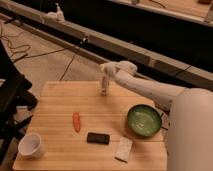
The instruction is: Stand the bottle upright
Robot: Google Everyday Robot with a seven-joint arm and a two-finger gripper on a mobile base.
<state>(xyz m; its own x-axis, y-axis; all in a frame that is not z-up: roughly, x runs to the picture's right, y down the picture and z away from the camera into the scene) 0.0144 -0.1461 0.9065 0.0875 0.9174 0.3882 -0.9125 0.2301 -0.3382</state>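
Note:
The bottle (104, 87) is small, slim and whitish. It stands upright near the far edge of the wooden table (55, 102), a little right of that edge's middle. My gripper (103, 75) comes in from the right on a white arm (150, 90) and sits right over the bottle's top, at or around its upper part. The bottle's base looks to be resting on the table top.
On the table lie an orange carrot-like piece (76, 121), a black block (98, 138), a green bowl (144, 120), a flat whitish packet (123, 149) and a white cup (31, 145). A black chair (12, 100) stands at the left. Cables run across the floor behind.

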